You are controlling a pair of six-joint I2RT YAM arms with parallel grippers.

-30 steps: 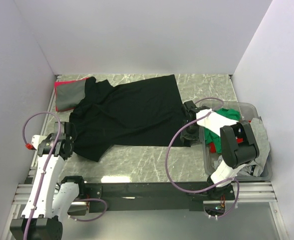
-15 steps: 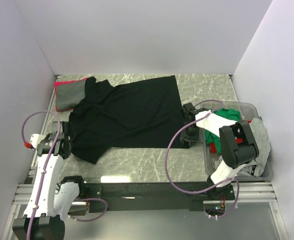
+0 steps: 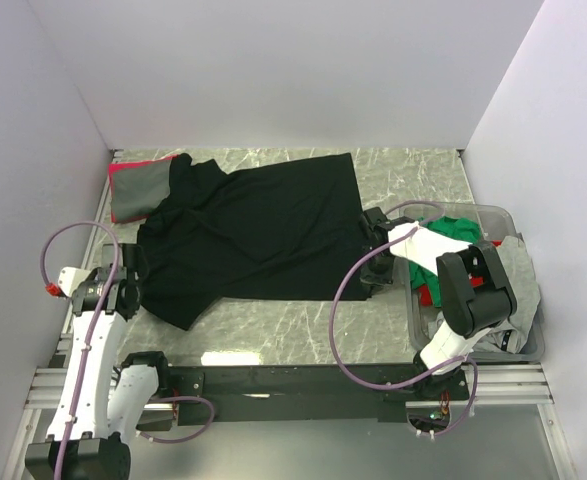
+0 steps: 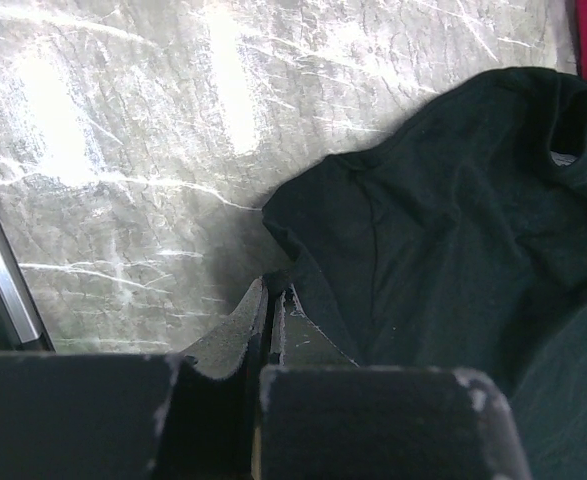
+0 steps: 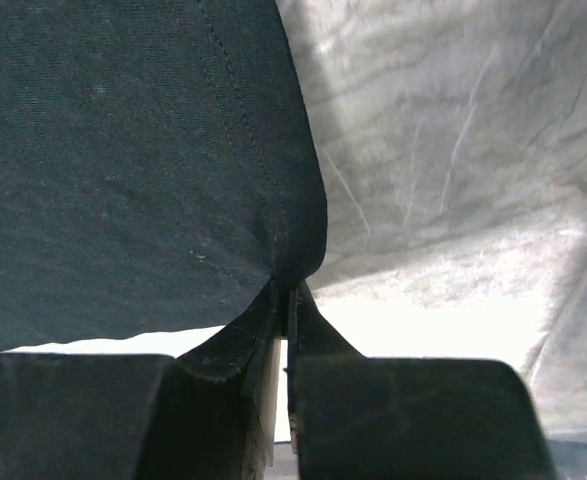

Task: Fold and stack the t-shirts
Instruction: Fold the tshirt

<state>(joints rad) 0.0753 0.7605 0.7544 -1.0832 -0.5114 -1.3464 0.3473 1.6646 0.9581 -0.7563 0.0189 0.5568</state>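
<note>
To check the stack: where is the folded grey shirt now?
In the top view, the grey shirt lies at the table's far left corner, on a red shirt, just left of the black shirt.

No legible text or markings

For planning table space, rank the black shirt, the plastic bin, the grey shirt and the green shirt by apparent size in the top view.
1. black shirt
2. plastic bin
3. grey shirt
4. green shirt, which is partly hidden in the bin, so its rank is unsure
</note>
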